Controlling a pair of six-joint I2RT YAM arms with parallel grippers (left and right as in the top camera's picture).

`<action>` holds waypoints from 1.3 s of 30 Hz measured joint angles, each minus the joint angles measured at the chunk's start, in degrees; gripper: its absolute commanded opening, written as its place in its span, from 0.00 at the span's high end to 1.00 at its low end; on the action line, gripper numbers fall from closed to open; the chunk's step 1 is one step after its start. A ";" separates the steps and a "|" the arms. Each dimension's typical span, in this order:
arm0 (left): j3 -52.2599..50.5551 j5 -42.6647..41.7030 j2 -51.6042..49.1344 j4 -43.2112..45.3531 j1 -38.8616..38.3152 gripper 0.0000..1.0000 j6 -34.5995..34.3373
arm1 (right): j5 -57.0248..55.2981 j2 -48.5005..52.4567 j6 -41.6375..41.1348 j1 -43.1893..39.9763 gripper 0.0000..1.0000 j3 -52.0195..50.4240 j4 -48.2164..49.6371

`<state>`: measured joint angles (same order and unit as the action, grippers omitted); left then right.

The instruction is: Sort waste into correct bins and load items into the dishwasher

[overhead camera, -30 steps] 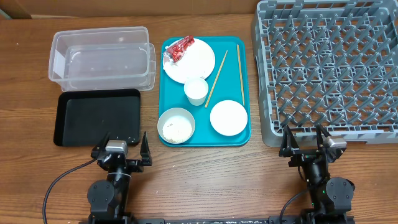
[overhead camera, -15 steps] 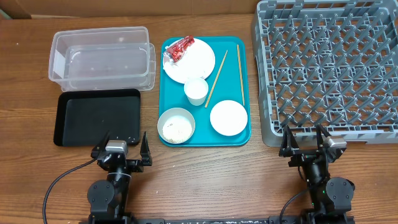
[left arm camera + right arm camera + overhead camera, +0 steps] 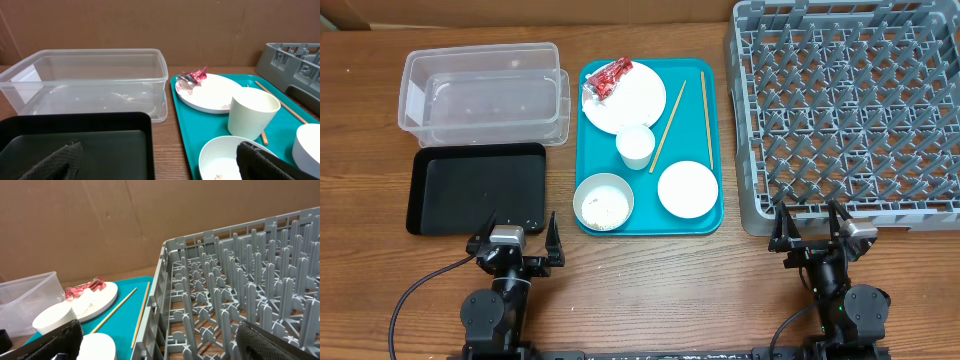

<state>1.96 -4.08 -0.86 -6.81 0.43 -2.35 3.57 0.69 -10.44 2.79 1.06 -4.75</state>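
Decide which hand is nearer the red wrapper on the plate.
Left. The left hand lies before the black tray, left of the red wrapper; the right hand is far to its right, before the dish rack.

Matte black left gripper point(image 3: 518, 240) and right gripper point(image 3: 808, 232), thin tapered fingers point(image 3: 553, 236), silver-grey block point(image 3: 506, 236) atop each wrist, round joint housings point(image 3: 485, 311) below, black cables point(image 3: 420, 285) looping from both bases

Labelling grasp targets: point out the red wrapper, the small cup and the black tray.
red wrapper point(image 3: 608, 78): overhead view, middle of the crinkled foil.
small cup point(image 3: 636, 145): overhead view, inside its open mouth.
black tray point(image 3: 475, 190): overhead view, bare floor.
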 measured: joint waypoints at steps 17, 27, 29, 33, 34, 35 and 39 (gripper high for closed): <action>0.00 0.00 0.00 0.00 0.00 0.00 -0.02 | 0.00 0.00 0.00 0.00 0.00 0.00 0.07; 0.00 -3.48 0.00 3.93 0.00 0.00 -0.04 | 0.02 0.00 0.31 0.00 0.00 0.00 2.47; 0.02 -4.31 0.00 4.76 0.00 0.00 -0.04 | 0.00 0.00 1.07 0.00 0.00 0.26 1.86; 1.99 -5.05 -0.15 2.97 0.00 0.00 -0.02 | 0.02 0.02 2.16 0.00 0.00 3.08 0.79; 3.26 -5.18 -0.50 2.21 0.00 0.00 -0.02 | 0.02 0.07 2.34 0.00 0.00 4.02 0.79; 4.66 -5.25 -1.05 1.84 0.00 0.00 -0.02 | 0.00 0.24 2.56 0.00 0.00 4.92 0.83; 11.74 -5.46 -6.49 0.74 0.00 0.00 -0.02 | 0.46 3.23 2.89 0.00 0.00 9.53 -0.37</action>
<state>13.69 -9.54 -7.35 -6.07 0.43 -2.37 4.03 3.92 -7.55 2.79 10.59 -5.13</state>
